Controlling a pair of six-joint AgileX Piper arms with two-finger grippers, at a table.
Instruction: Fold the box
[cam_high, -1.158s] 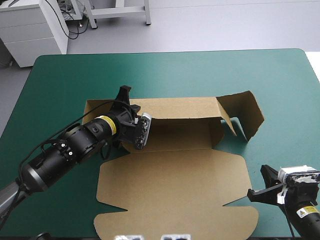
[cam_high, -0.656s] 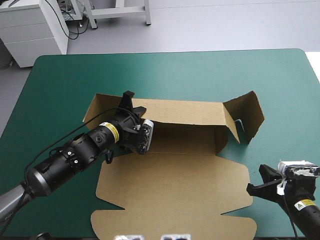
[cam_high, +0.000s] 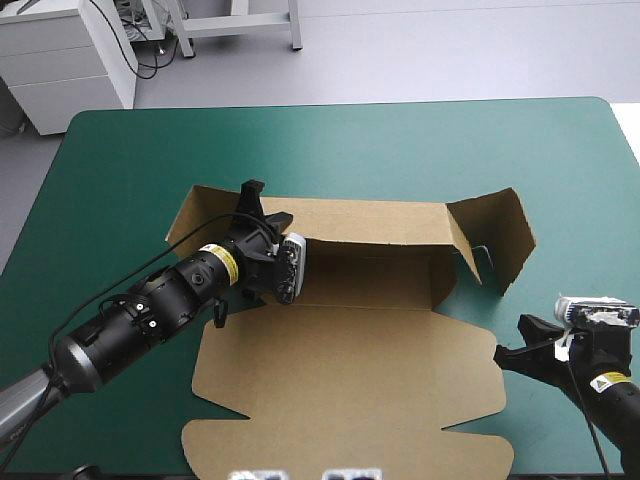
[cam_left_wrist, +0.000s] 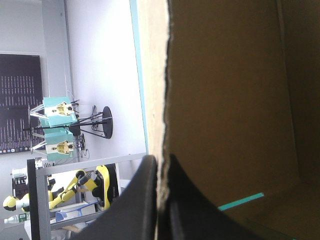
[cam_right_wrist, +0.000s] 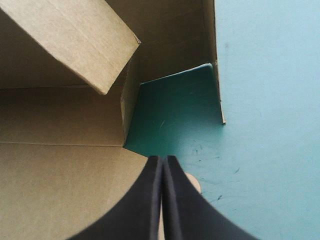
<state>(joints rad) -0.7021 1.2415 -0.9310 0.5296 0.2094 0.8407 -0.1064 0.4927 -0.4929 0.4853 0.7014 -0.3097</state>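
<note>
Currently gripping the brown box (cam_high: 350, 380) with the left hand (cam_high: 262, 205): black fingers (cam_left_wrist: 141, 200) all but closed on the top edge of the raised far wall, near its left end, board sandwiched between. Lying mid-table (cam_high: 120, 150) on the teal-green cover, with lid panel flat toward the near edge, far wall upright, right end flap (cam_high: 497, 235) standing and angled outward. Also showing the right hand (cam_high: 512, 340) closed on nothing, tips meeting in a point, beside the lid panel's right edge, aimed at the open right end of the tray part. Cannot tell whether touching the board there.
</note>
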